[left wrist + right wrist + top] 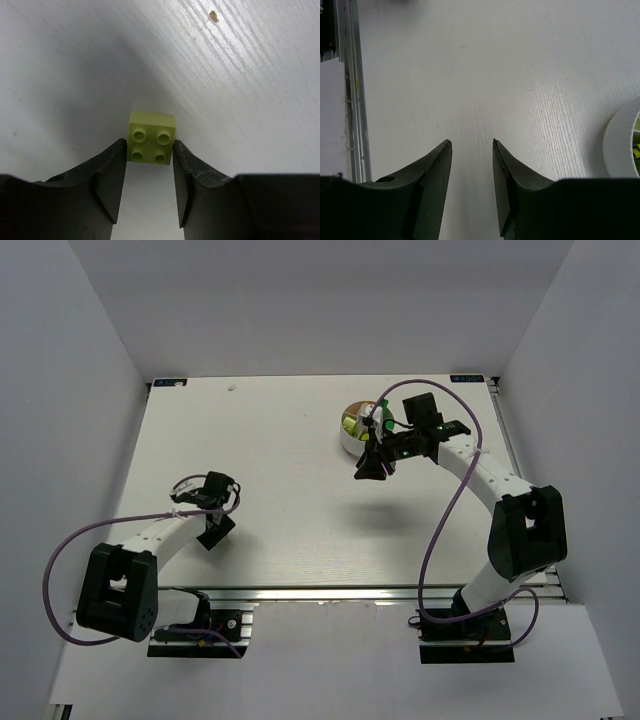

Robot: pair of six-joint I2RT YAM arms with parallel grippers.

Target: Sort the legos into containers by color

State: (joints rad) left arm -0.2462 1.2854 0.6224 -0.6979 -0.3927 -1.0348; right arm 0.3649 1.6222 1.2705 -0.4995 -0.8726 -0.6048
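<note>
White grained table (280, 440), pale walls on three sides, and the action is down at the left. One lime brick (151, 136) sits studs-up on the bare surface, square to the left gripper (149, 143), whose two dark fingers (112, 175) are pinching its near flanks right at their tips. The brick looks to be resting on the table, not yet lifted.

That's a shallow bite, so I'd say the job now is to keep the squeeze even on both flat sides and lift straight up. Any twist could let the brick pivot out of those tips. Then comes the long carry across to the white dish (352, 430) at the far right, well apart from here, and into the section where the lime pieces (347, 423) lie.

The right gripper (471, 142) hangs just beside the dish with fingers spread and nothing between them, only table below. It sits near the drop zone, so the incoming arm may want a clear lane.

From overhead, the brick is hidden under the left gripper; only the left wrist camera shows the grip and the four studs. The overhead view alone shows the two arms and the dish together. The right wrist camera catches part of the dish at its edge, with lime pieces inside.
</note>
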